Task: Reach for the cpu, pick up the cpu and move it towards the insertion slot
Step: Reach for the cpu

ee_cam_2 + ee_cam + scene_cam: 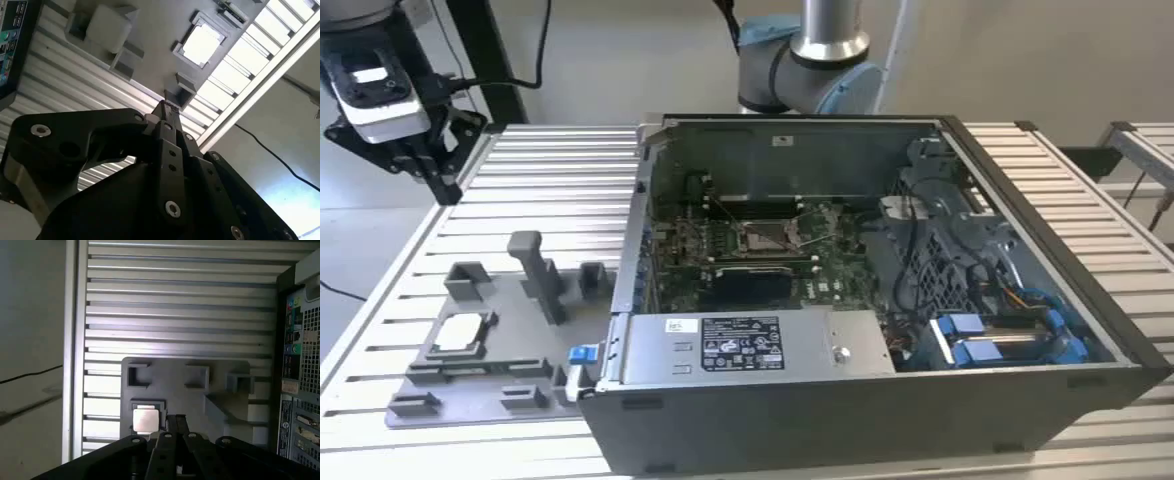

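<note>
A slatted metal table [547, 190] carries an open computer case [854, 410] at the exterior view's right. Behind the case stands a thick joint of the arm [807, 75].

On the exterior view's left lies a grey tray [520, 330] with upright pegs.

The gripper [427, 170] hangs at the far left corner of the table in the exterior view. It is raised above the surface, it points downward, and it is well apart from the tray and from the case. In both wrist views its black fingers [164, 106] look pressed together, with nothing between them, and they aim toward the tray's edge [175, 400].

Inside the case, on the green board, sits the insertion slot [767, 235], a square with a shiny frame and a brownish centre.

The cpu [460, 335] lies flat in a square recess of the tray, near the edge farthest from the case. In the first wrist view the cpu [146, 420] appears just beside the fingertips [175, 419], but the exterior view shows the gripper apart from it. The second wrist view shows its pale top [201, 44] beyond the fingers.
</note>
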{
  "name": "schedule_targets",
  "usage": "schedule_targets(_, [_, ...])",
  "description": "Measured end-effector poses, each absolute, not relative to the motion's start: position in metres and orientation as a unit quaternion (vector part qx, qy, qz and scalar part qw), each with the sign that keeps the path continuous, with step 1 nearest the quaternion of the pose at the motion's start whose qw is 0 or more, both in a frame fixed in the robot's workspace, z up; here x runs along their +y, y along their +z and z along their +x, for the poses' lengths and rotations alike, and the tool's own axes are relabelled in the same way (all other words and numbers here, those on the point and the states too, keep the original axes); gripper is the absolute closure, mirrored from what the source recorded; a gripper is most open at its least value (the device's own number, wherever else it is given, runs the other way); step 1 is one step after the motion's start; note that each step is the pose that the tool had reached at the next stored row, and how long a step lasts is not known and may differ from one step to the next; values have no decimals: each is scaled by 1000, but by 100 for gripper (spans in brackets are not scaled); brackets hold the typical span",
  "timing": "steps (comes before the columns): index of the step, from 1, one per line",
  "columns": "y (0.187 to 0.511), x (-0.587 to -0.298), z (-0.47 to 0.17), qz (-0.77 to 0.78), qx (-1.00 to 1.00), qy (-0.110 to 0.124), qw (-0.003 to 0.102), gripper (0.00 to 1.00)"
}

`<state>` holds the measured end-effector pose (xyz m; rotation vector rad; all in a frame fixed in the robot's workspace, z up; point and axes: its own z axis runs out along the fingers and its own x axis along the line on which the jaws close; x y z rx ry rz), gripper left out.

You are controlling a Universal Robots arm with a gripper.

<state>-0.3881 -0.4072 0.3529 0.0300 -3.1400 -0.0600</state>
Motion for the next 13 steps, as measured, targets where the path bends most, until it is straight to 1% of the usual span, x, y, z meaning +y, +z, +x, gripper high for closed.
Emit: schedule_targets(13, [353, -407, -388, 10, -1000, -19, 1, 100])
